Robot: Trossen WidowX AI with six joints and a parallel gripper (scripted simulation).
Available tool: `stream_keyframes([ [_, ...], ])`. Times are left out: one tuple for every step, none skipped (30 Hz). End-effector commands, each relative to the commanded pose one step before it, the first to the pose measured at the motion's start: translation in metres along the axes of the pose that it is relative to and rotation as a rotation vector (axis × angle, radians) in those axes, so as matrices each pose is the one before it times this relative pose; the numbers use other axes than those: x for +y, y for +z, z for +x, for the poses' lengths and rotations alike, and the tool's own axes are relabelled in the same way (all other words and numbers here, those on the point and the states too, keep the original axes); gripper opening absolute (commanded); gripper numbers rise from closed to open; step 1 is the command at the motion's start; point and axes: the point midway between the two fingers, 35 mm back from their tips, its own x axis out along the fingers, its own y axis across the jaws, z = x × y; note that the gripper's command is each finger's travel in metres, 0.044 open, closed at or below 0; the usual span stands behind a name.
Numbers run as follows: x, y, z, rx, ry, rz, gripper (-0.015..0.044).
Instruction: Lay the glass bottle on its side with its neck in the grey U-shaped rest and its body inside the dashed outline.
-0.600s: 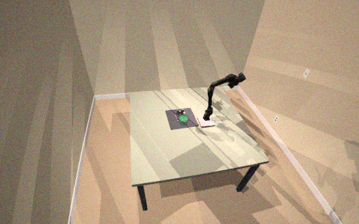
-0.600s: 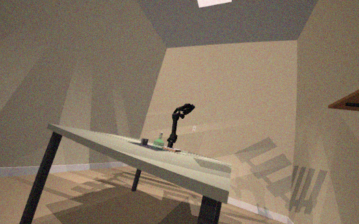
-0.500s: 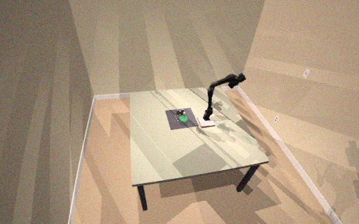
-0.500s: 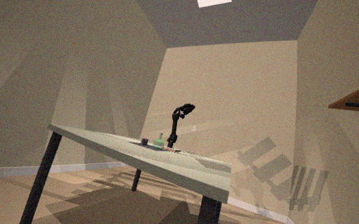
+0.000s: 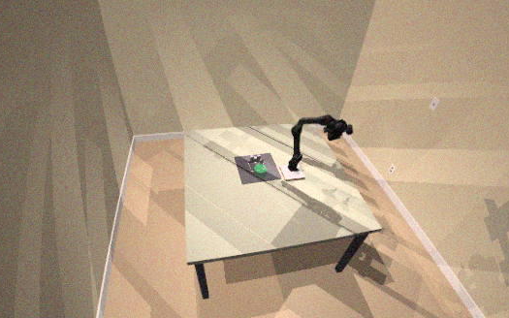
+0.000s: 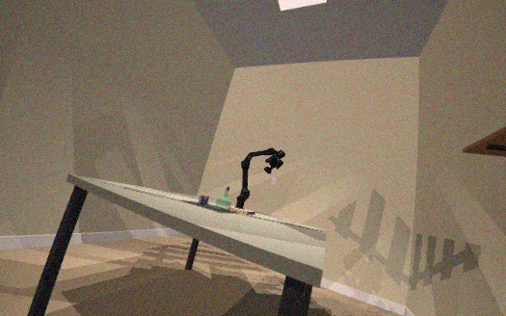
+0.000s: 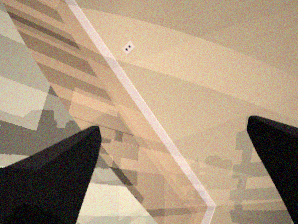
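The green glass bottle (image 5: 260, 169) (image 6: 223, 201) stands upright on the dark mat (image 5: 245, 178), its neck pointing up in the exterior view. The grey U-shaped rest (image 5: 256, 158) (image 6: 203, 199) is on the same mat, beside the bottle and apart from it in the exterior view. Pale marks of the dashed outline show faintly near the bottle; most of it is too small to make out. My gripper (image 7: 174, 124) is open and empty, high above the table and well away from the bottle, on the far side of the arm's base. The bottle is not in the wrist view.
The arm's base stands on a pale plate (image 5: 295, 175) just beside the mat. The table (image 5: 234, 223) (image 6: 261, 241) has its edge below the raised arm. The wrist view shows floor, a white skirting board (image 7: 145, 110) and a wall with a socket (image 7: 128, 47).
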Motion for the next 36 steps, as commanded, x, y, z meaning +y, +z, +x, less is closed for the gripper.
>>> stream_keyframes([
  [0.00405, -0.06954, -0.03596, 0.25642, -0.09121, 0.1658, 0.044],
  [-0.00062, -0.01589, -0.00499, 0.05266, -0.01755, 0.0354, 0.044],
  [-0.00053, -0.01571, -0.00545, 0.05052, -0.01917, 0.0318, 0.044],
  [-0.00056, -0.01597, -0.00458, 0.05189, -0.01687, 0.0364, 0.044],
  [-0.00056, -0.01604, -0.00438, 0.05151, -0.01664, 0.0369, 0.044],
  [-0.00056, -0.01611, -0.00419, 0.05116, -0.01639, 0.0374, 0.044],
  [-0.00079, -0.016, -0.00422, 0.05066, -0.01738, 0.039, 0.044],
  [-0.00058, -0.01609, -0.00374, 0.05006, -0.01574, 0.0381, 0.044],
  [-0.00057, -0.01617, -0.00354, 0.04979, -0.01545, 0.0386, 0.044],
  [-0.00056, -0.01618, -0.00332, 0.04938, -0.0151, 0.039, 0.044],
  [-0.00055, -0.0162, -0.00311, 0.04898, -0.01473, 0.0394, 0.044],
  [-0.00086, -0.01623, -0.00351, 0.05166, -0.0181, 0.0444, 0.044],
  [-0.00094, -0.0163, -0.00327, 0.05142, -0.01802, 0.045, 0.044],
  [-0.00066, -0.01634, -0.00234, 0.0481, -0.01369, 0.0404, 0.044],
  [-0.00063, -0.01605, -0.00321, 0.04401, -0.01679, 0.0386, 0.044],
  [-0.00058, -0.01641, -0.00191, 0.04799, -0.01273, 0.0413, 0.044],
  [-0.00055, -0.01637, -0.00168, 0.04756, -0.01222, 0.0415, 0.044],
  [-0.00052, -0.01648, -0.00147, 0.04759, -0.01181, 0.0422, 0.044],
  [-0.00049, -0.01643, -0.00124, 0.04721, -0.01127, 0.0424, 0.044],
  [-0.00046, -0.0164, -0.00101, 0.04689, -0.01074, 0.0427, 0.044],
  [-0.00042, -0.01639, -0.00079, 0.04664, -0.0102, 0.043, 0.044],
  [-0.00038, -0.01639, -0.00056, 0.04647, -0.00967, 0.0434, 0.044],
  [-0.00034, -0.0164, -0.00033, 0.04632, -0.00912, 0.0437, 0.044],
  [-0.00029, -0.01642, -0.0001, 0.04624, -0.00856, 0.0441, 0.044],
  [-0.00024, -0.01642, 0.00013, 0.04614, -0.00797, 0.0445, 0.044],
  [-0.00019, -0.01641, 0.00036, 0.04601, -0.00737, 0.0448, 0.044],
  [-0.00018, -0.01638, 0.00056, 0.04582, -0.00718, 0.0445, 0.044],
  [-0.00011, -0.01638, 0.0008, 0.04578, -0.00653, 0.0448, 0.044],
  [0.00002, -0.01641, 0.00107, 0.04594, -0.00537, 0.0458, 0.044],
  [0.00008, -0.01636, 0.00131, 0.04582, -0.0047, 0.046, 0.044],
  [0.00013, -0.01633, 0.00156, 0.04575, -0.00403, 0.0462, 0.044],
  [0.00001, -0.0163, 0.00171, 0.04543, -0.0041, 0.0462, 0.044],
  [0.00017, -0.01623, 0.00209, 0.04556, -0.00257, 0.0464, 0.044],
  [-0.00002, -0.01586, 0.00227, 0.04267, -0.00426, 0.0514, 0.044],
  [0.00012, -0.01636, 0.00263, 0.04636, -0.00113, 0.0462, 0.044],
  [0.00012, -0.0161, 0.00288, 0.04572, -0.00032, 0.0457, 0.044],
])
